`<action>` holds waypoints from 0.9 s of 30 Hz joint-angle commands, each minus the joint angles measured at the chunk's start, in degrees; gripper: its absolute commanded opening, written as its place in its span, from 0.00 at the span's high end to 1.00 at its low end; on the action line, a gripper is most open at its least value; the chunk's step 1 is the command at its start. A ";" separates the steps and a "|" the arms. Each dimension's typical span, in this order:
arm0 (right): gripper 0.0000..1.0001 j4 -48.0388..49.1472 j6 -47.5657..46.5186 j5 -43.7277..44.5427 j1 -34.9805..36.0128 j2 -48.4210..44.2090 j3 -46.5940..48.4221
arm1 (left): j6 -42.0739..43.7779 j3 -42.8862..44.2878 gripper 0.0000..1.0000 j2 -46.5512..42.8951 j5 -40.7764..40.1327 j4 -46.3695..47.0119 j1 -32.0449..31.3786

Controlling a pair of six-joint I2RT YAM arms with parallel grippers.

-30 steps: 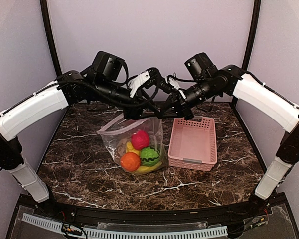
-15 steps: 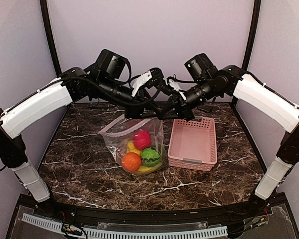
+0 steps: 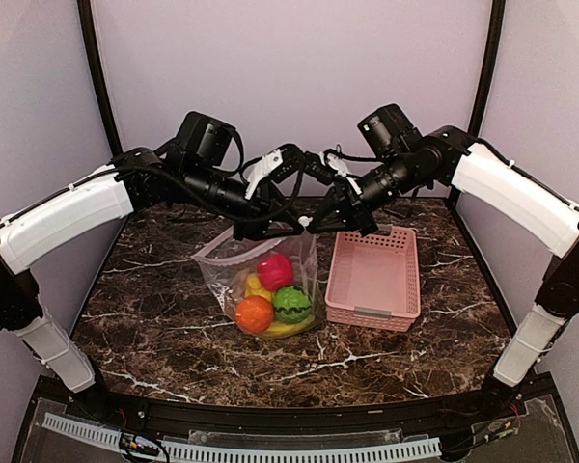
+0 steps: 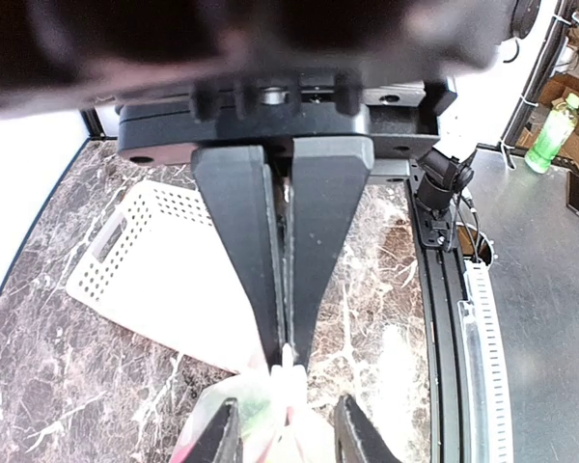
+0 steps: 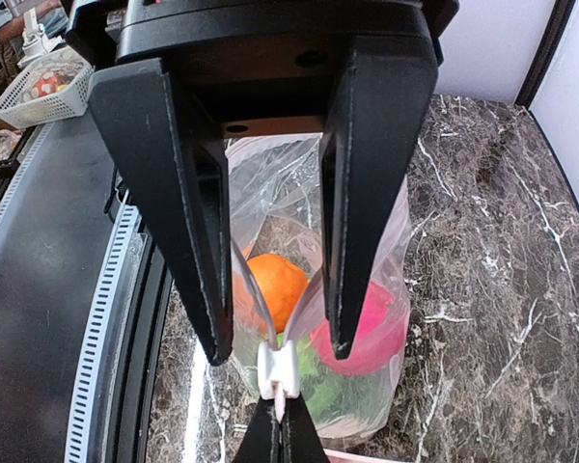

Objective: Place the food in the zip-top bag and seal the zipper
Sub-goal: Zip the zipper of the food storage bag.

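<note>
Top external view: two robot arms meet above a dark marbled desk (image 3: pixel 154 328), their tips close together over a clear dotted bag (image 3: pixel 222 265) at the centre of the frame. The bag's bottom rests on the desk and its mouth edge is up at the fingers. Inside it is the toy food: a pink ball (image 3: pixel 273 271), an orange (image 3: pixel 252 313), a green striped ball (image 3: pixel 290 304) and a banana (image 3: pixel 288 329) at the bottom. A pink basket (image 3: pixel 367 313) stands just right of the bag. The left fingers (image 3: pixel 280 230) and right fingers (image 3: pixel 330 214) are too small here to judge their grip.

Left wrist view: the right fingers (image 4: pixel 241 241), in the upper middle, are clenched flat together on the bag's top edge, a thin sliver at their tips. The left fingers (image 4: pixel 220 439), two dark stubs at the bottom edge, stand apart with the bag (image 4: pixel 261 429) between them.

Right wrist view: the left fingers (image 5: pixel 188 193) are spread, one on each side of the bag's open mouth; whether they touch the plastic cannot be told. The zipper (image 5: pixel 251 294) runs in a V down to a white slider (image 5: pixel 277 371) at lower centre. The right fingers (image 5: pixel 270 439) are pinched shut just beneath it. The orange (image 5: pixel 275 285) and pink ball (image 5: pixel 367 333) show through the plastic.
</note>
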 commanded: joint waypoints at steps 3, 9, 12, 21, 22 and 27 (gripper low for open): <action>1.00 2.55 -0.10 -1.68 0.73 -1.94 0.20 | -0.63 -1.58 0.70 -0.43 1.86 0.05 0.80; 1.00 2.63 -0.07 -1.70 0.72 -1.87 0.17 | -1.49 -1.24 0.76 0.42 3.26 0.60 0.78; 1.00 2.63 -0.07 -1.55 0.68 -1.92 0.20 | -1.80 -1.00 0.79 0.99 3.14 0.51 0.78; 1.00 2.88 -0.84 -0.25 0.70 -2.25 -0.65 | -5.18 -0.56 0.86 1.42 3.74 2.38 1.30; 1.00 2.85 -0.99 0.03 0.72 -2.33 -0.67 | -5.58 -0.33 0.87 1.36 4.04 2.52 1.44; 1.00 2.80 -1.34 0.93 0.70 -2.62 -0.85 | -7.77 0.32 0.92 1.00 4.50 2.12 2.85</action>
